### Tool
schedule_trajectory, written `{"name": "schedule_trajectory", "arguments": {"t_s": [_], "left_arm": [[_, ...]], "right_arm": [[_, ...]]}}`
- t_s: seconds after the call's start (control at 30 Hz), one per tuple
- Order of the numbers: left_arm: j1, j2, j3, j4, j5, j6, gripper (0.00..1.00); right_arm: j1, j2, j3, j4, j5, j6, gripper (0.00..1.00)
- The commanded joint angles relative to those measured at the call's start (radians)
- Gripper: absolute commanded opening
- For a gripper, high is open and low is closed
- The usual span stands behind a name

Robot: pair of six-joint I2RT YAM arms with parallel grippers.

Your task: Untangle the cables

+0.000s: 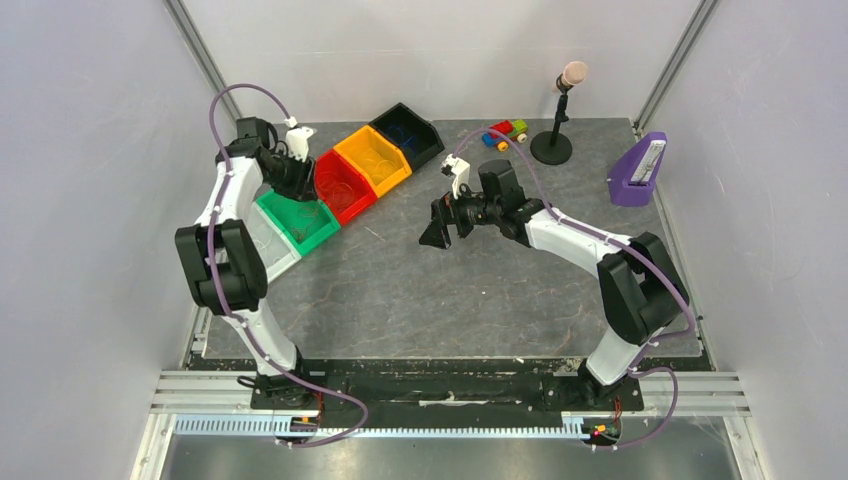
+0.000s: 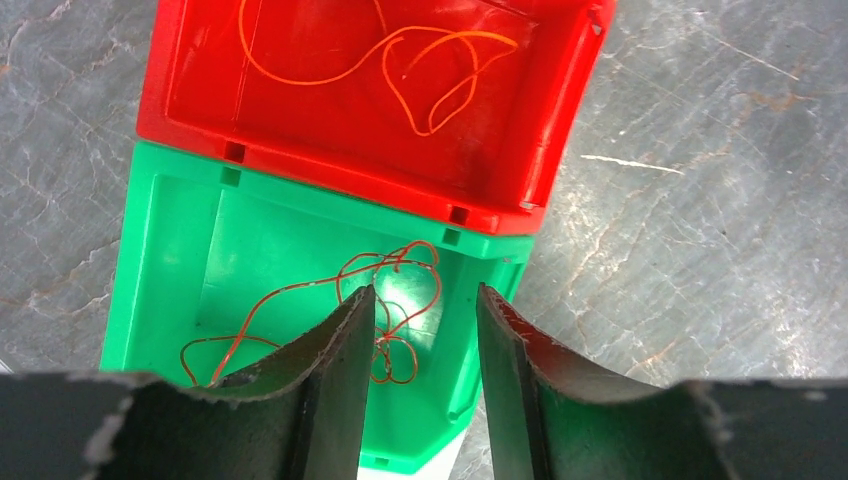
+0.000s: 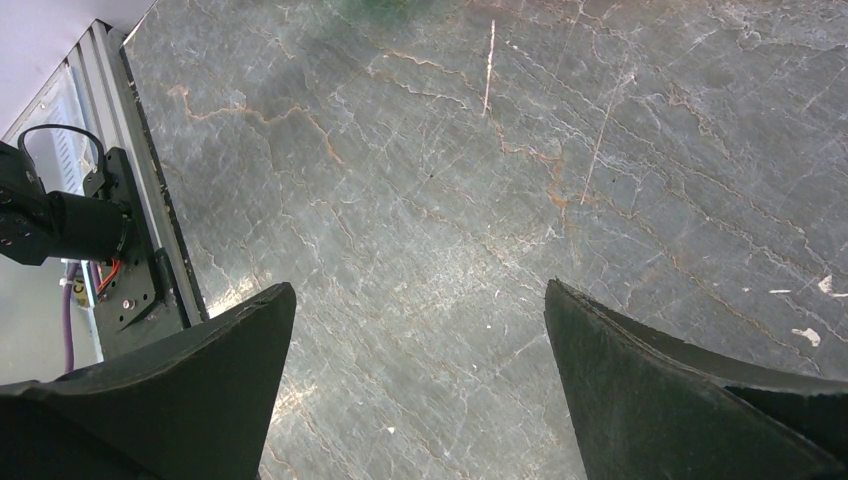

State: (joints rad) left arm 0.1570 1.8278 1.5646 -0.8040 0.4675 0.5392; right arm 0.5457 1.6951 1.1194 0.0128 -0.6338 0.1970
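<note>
While the left gripper [image 2: 425, 300] hangs half spread, pinching nothing, a thin red curly cable [image 2: 390, 265] lies loose beneath it in a green plastic bin [image 2: 300, 195]. The bin's far rim touches a red plastic bin [image 2: 330, 165] holding an orange cable [image 2: 440, 80]. The right gripper [image 3: 420, 290] is spread wide above the grey marbled surface [image 3: 450, 150].
</note>
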Motion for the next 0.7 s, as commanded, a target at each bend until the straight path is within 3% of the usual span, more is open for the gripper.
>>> {"name": "schedule_trajectory", "arguments": {"t_s": [0.0, 0.5, 0.67], "left_arm": [[0.001, 0.037, 0.057, 0.062, -0.042, -0.061, 0.48], [-0.006, 0.093, 0.078, 0.083, -0.029, -0.093, 0.39], [-0.005, 0.089, 0.073, 0.083, -0.029, -0.088, 0.19]], "right_arm": [[-0.004, -0.022, 0.003, 0.016, -0.023, -0.002, 0.98], [-0.005, -0.007, 0.010, 0.018, -0.018, 0.004, 0.98], [-0.004, 0.001, 0.016, 0.018, -0.017, 0.011, 0.98]]}}
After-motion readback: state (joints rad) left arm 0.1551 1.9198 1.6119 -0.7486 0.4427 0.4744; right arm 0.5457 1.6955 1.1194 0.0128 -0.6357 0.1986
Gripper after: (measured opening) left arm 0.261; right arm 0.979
